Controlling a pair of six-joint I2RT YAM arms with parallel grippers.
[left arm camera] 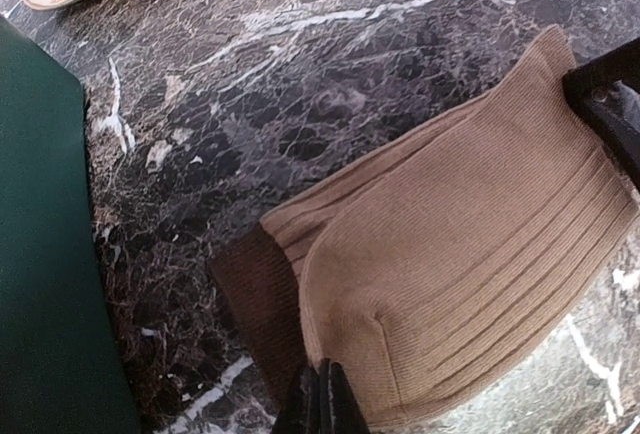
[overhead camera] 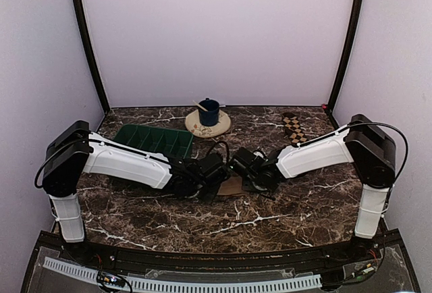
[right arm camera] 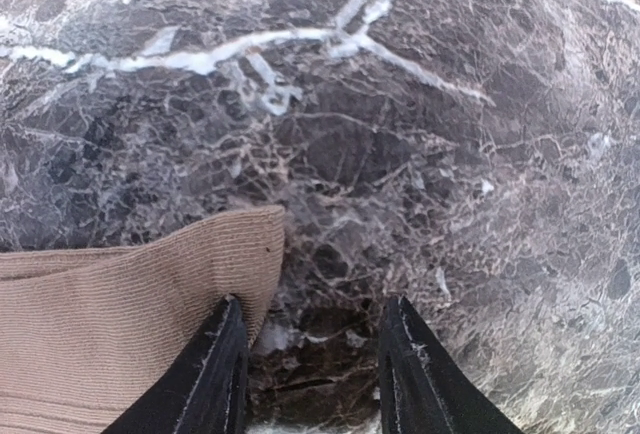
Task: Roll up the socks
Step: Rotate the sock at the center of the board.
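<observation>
Tan sock [left arm camera: 470, 274] lying flat; left claw [left arm camera: 322, 369] pressing shut at its edge, right claw [right arm camera: 312, 304] hanging spread over its corner.

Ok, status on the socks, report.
Left gripper shut at edge of tan sock; right gripper open at its other end. Tan sock not yet rolled. Checkered sock lying far right. Nothing blocking.

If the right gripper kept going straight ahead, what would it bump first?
The right gripper would probably hit the bare marble table, just beside the tan sock; depth is unclear.
</observation>
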